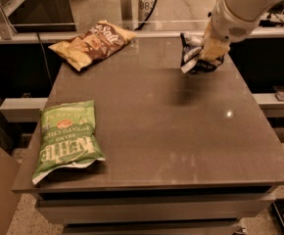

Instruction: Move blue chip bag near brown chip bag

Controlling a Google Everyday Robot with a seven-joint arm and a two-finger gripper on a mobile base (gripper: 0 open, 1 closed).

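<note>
The blue chip bag is a small dark navy bag with white panels, held crumpled above the table at the far right. My gripper is shut on the blue chip bag, at the end of the white arm that comes in from the upper right. The bag hangs clear of the table and casts a shadow on the surface below. The brown chip bag with tan edges and white script lies flat at the table's far left corner, well to the left of the gripper.
A bright green chip bag lies at the near left of the dark table. A metal rail runs behind the table's far edge. A grey ledge sits to the right, below table height.
</note>
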